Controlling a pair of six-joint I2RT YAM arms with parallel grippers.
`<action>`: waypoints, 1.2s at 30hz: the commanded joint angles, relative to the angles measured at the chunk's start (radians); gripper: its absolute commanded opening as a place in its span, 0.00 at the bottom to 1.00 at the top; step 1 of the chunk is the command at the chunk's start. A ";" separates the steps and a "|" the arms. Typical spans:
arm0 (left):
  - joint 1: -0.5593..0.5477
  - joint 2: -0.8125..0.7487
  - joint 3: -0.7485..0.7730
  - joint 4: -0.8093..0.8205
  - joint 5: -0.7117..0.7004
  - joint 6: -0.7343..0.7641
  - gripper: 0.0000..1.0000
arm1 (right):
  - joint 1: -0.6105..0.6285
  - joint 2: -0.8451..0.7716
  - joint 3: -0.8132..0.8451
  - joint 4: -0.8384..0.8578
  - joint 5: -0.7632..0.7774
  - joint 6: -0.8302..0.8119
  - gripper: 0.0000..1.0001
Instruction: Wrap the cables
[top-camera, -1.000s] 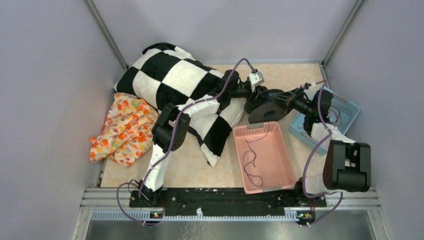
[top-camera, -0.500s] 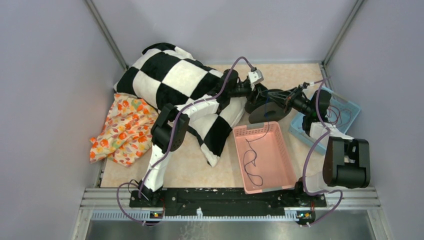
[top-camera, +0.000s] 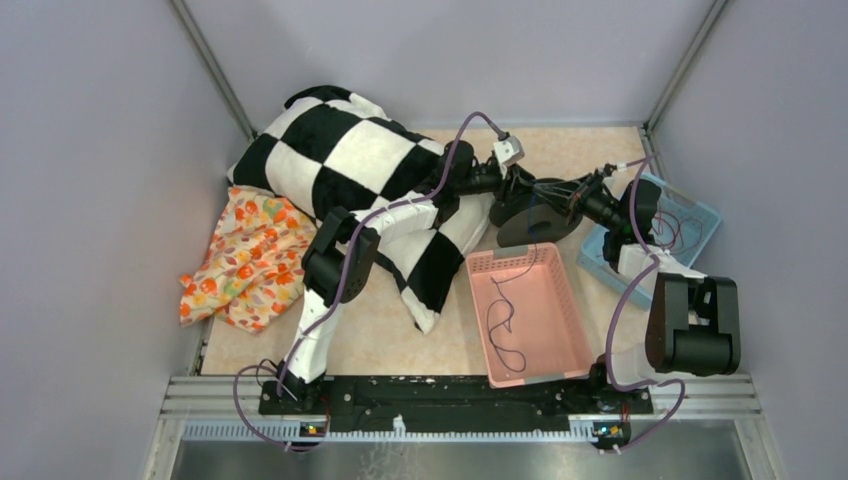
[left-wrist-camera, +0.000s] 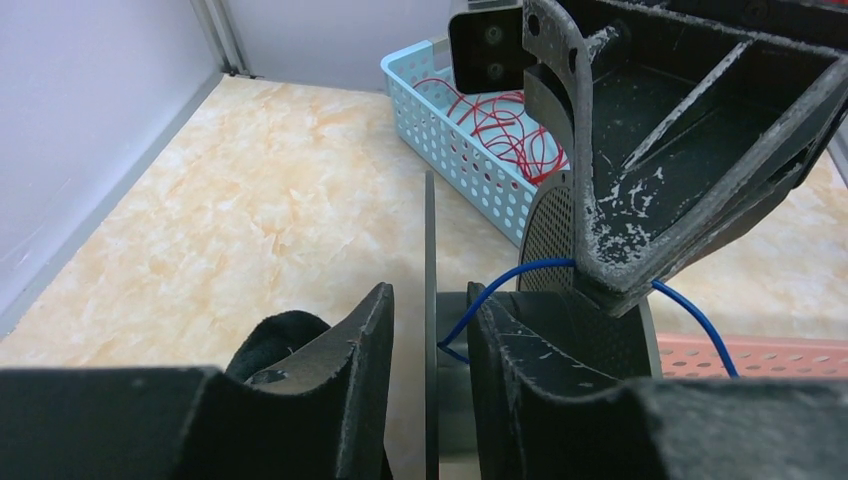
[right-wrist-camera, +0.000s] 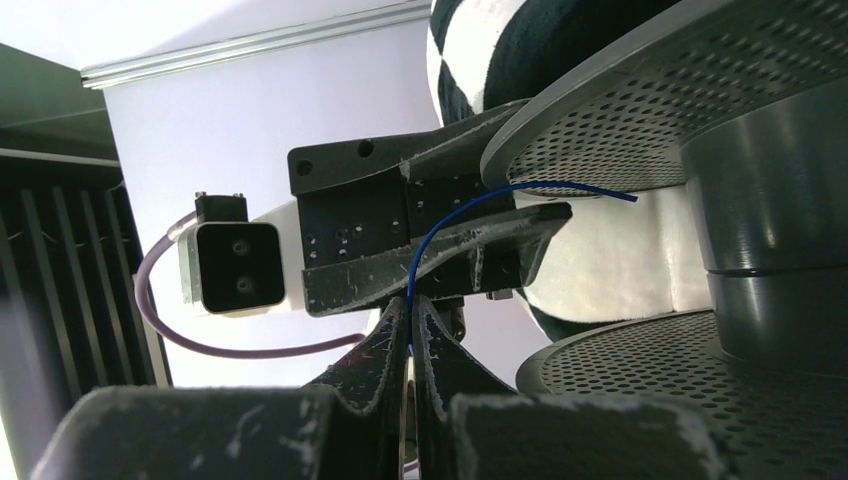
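The thin blue cable (top-camera: 497, 318) lies looped in the pink basket (top-camera: 575, 300) and runs up to a black perforated spool (top-camera: 540, 225) at the back. My right gripper (right-wrist-camera: 410, 300) is shut on the cable (right-wrist-camera: 415, 260) just beside the spool. From its tips the cable curves to the spool flange (right-wrist-camera: 600, 110), and its free end pokes out there. My left gripper (left-wrist-camera: 430, 295) stands narrowly open astride one thin spool flange (left-wrist-camera: 430, 230), with a gap on each side. In the left wrist view the cable (left-wrist-camera: 510, 272) reaches the hub under the right gripper (left-wrist-camera: 615, 290).
A black-and-white checked pillow (top-camera: 350, 165) and a floral cloth (top-camera: 245, 255) fill the left. A light blue basket (top-camera: 600, 262) with red wires (top-camera: 685, 225) stands at the right wall, close behind the right arm. It also shows in the left wrist view (left-wrist-camera: 440, 120).
Both grippers and the spool have barely moved. The cable loop in the pink basket looks unchanged.
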 joint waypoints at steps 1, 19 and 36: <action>0.002 -0.044 -0.007 0.080 -0.003 0.005 0.37 | 0.007 0.005 -0.018 0.062 0.006 0.007 0.00; 0.004 -0.045 -0.013 0.030 -0.008 0.043 0.17 | 0.007 0.001 -0.021 0.051 0.007 0.000 0.00; 0.019 -0.150 -0.074 0.026 -0.182 0.045 0.00 | -0.045 -0.141 0.240 -0.480 -0.016 -0.240 0.99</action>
